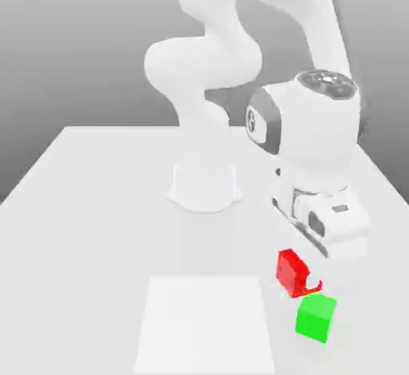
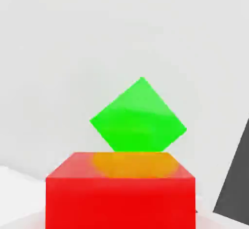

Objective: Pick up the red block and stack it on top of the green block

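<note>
My gripper is clamped on red block, held well above table, beside green block. Need to center over green w/ edges squared, lower gently before release.

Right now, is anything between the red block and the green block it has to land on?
Nothing visible. The red block hangs under the hand, off the table, just beside the green block, whose top face is bare. No other object lies between them.
</note>
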Controlling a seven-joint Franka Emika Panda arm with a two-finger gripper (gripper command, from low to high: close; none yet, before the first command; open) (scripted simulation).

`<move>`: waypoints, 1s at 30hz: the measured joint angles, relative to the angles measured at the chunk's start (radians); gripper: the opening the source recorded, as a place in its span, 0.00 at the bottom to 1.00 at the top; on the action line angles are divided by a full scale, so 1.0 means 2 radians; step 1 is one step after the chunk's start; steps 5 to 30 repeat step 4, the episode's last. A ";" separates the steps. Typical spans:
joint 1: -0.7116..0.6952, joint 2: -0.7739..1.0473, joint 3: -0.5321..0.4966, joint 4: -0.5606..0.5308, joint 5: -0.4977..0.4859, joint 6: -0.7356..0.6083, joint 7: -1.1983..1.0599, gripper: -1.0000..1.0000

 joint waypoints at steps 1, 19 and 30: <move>0.001 0.009 0.001 0.001 -0.001 0.007 0.000 1.00; 0.001 0.009 0.001 0.001 -0.001 0.007 0.000 1.00; 0.001 0.009 0.001 0.001 -0.001 0.007 0.000 1.00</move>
